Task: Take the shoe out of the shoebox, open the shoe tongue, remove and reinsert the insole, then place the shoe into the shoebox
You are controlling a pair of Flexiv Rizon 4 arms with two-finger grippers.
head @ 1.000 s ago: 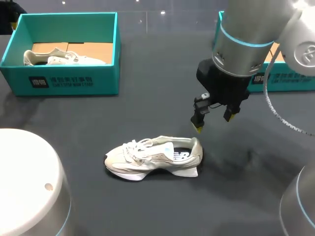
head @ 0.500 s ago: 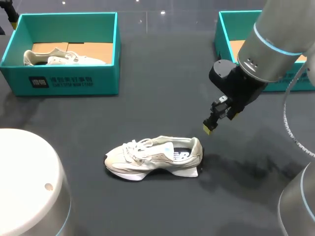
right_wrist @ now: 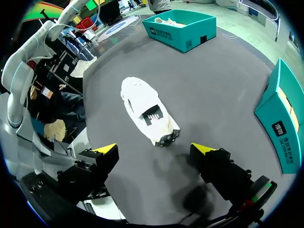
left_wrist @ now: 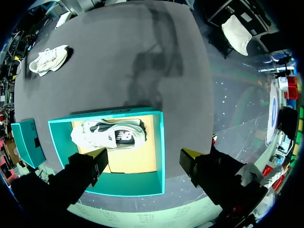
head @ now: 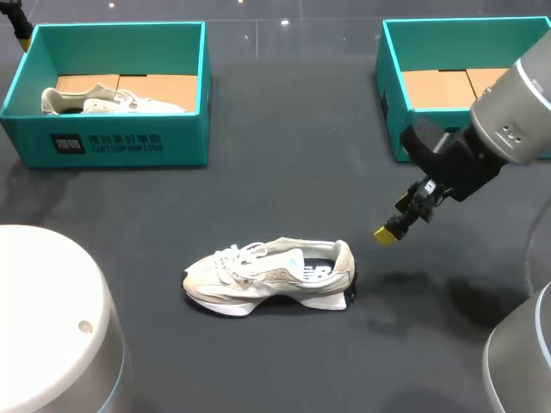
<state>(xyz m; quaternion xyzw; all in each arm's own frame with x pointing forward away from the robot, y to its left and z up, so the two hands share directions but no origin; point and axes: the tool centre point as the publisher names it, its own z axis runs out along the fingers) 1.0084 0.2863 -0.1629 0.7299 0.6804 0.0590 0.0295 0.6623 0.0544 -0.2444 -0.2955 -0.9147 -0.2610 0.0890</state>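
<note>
A cream-white shoe [head: 271, 277] stands upright on the dark table, toe to the left, dark insole showing at the heel opening. My right gripper [head: 396, 225] hangs open to the right of its heel, apart from it; in the right wrist view the shoe [right_wrist: 147, 111] lies ahead of the open right gripper [right_wrist: 155, 149], nothing between the fingers. At the back right stands a teal shoebox [head: 392, 82] with only cardboard inside. My left gripper [left_wrist: 145, 154] is open high over the back-left teal shoebox [left_wrist: 161, 147], which holds a second shoe [left_wrist: 111, 135].
The back-left shoebox [head: 112, 138] with its shoe [head: 108, 101] sits at the table's far left. White arm housings fill the near-left corner [head: 43, 327] and the near-right corner [head: 516, 361]. Open table surface surrounds the loose shoe.
My right gripper has swung from just above the shoe's heel off to the right and turned, uncovering the back-right shoebox. The shoe has not moved.
</note>
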